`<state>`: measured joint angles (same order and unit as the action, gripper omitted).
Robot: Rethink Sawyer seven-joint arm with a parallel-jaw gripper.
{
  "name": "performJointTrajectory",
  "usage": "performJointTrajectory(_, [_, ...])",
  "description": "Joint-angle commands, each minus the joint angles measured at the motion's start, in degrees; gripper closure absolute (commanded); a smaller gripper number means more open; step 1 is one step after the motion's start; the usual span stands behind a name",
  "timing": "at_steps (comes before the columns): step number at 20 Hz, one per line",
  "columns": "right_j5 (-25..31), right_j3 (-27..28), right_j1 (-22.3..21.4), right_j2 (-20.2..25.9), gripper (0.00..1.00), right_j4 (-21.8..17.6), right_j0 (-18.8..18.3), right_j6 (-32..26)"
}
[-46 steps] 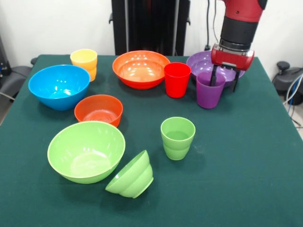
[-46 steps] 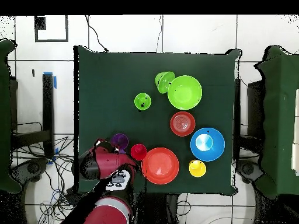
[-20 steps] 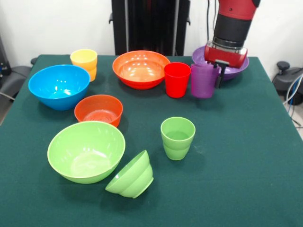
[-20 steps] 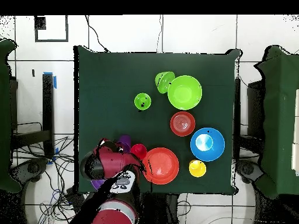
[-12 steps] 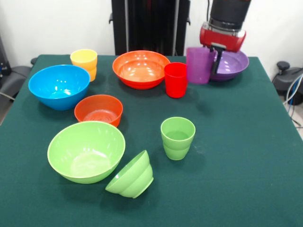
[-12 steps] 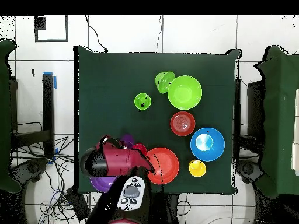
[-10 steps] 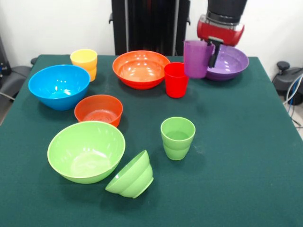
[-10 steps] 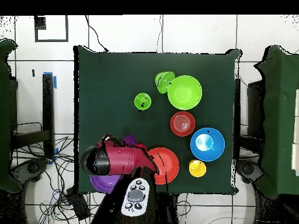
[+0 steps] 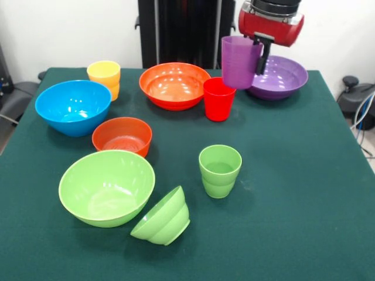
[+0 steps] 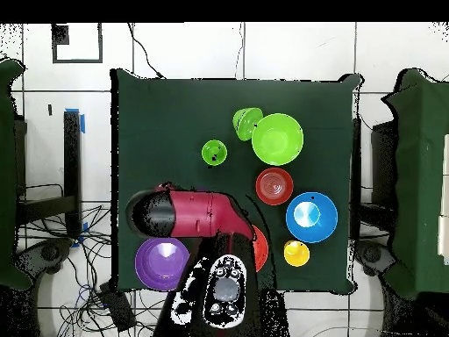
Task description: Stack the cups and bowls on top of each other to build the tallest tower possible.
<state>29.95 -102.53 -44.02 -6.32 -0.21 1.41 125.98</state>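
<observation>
The gripper (image 9: 258, 51) is clamped on the rim of the purple cup (image 9: 239, 62), one dark finger (image 9: 261, 57) showing on the cup's right side, and holds it upright in the air, clear of the table (image 9: 304, 175). The cup hangs just above and to the right of the red cup (image 9: 218, 99), which stands on the cloth near the far edge. Behind the lifted cup sits the purple bowl (image 9: 280, 76), close to the far right corner. Left of the red cup is the large orange bowl (image 9: 174, 85), and further left, near the far left corner, the yellow cup (image 9: 104, 78). The blue bowl (image 9: 73, 107) lies by the left edge, with the small orange-red bowl (image 9: 122, 136) just in front of it. The light green cup (image 9: 220, 170) stands alone near the middle of the table. Toward the near edge the large light green bowl (image 9: 106, 187) touches the small light green bowl (image 9: 162, 218), which is tipped on its side.
</observation>
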Motion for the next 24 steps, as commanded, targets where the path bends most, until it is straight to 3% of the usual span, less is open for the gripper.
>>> performJointTrajectory(1, [6.64,14.01,5.11,6.89,1.00,-4.31,-2.26,-5.51])
performJointTrajectory(5, [7.23,20.01,9.36,6.41,1.00,-5.79,-1.66,-5.54])
performJointTrajectory(10, [8.50,23.17,10.73,7.02,1.00,-5.88,-2.37,-6.48])
performJointTrajectory(15, [10.25,21.64,8.32,8.66,1.00,-6.04,-4.30,-9.20])
performJointTrajectory(24, [5.67,15.45,6.44,10.81,1.00,-8.76,-6.81,-9.52])
